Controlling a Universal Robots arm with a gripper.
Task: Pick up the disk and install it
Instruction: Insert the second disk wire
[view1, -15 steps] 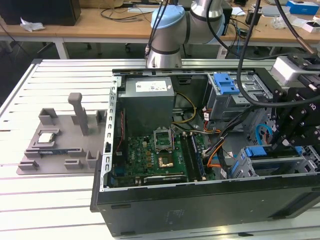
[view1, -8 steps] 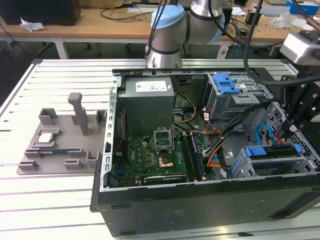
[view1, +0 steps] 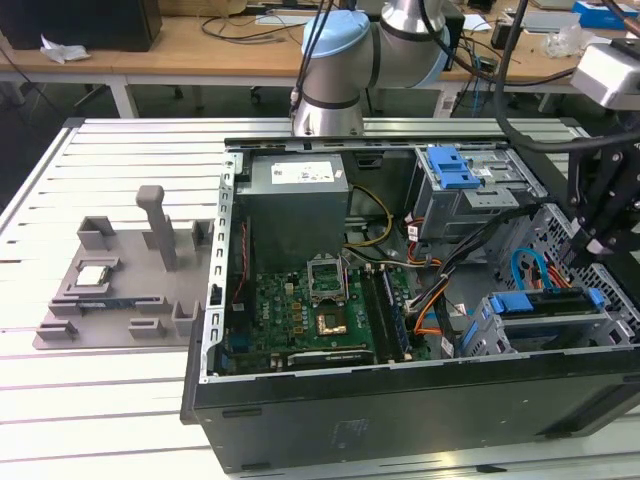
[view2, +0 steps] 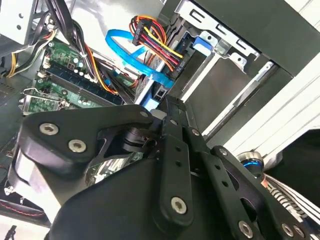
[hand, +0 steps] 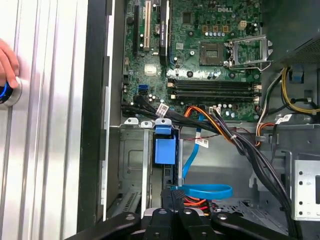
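The disk (view1: 545, 303) lies in the grey drive cage (view1: 560, 335) at the front of the exterior view's right, a dark slab with blue rails at both ends. In the first wrist view its blue plastic end (hand: 165, 149) shows in the cage slot. My gripper (view1: 592, 250) hangs just above the disk's far end, beside the case wall. In both wrist views the black fingers (view2: 167, 117) are pressed together with nothing between them, the fingertips (hand: 172, 194) close over the slot and the blue looped cable (hand: 205, 191).
The open computer case (view1: 400, 410) holds a motherboard (view1: 310, 315), bundled cables (hand: 235, 140) and an upper cage with a blue latch (view1: 455, 165). A grey fixture (view1: 120, 300) with a small square chip (view1: 92, 277) sits on the table. A hand (hand: 6, 62) rests by a blue-ringed button (hand: 5, 94).
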